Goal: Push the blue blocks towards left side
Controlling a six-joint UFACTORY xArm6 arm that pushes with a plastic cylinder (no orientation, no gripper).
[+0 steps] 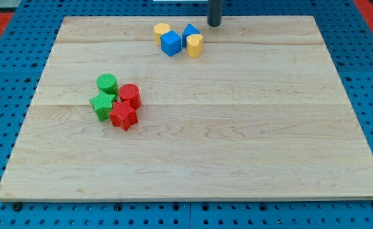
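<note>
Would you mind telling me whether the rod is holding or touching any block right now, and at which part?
Nothing is held. My tip stands apart from the blocks, just to the upper right of the blue triangular block and blue cube.

No text, label, brand, number or sign can be read anywhere in the camera view. The wooden board (192, 146) shows only plain grain, the coloured blocks on it carry no markings, and the blue perforated surface (2, 70) around the board bears only rows of holes.
</note>
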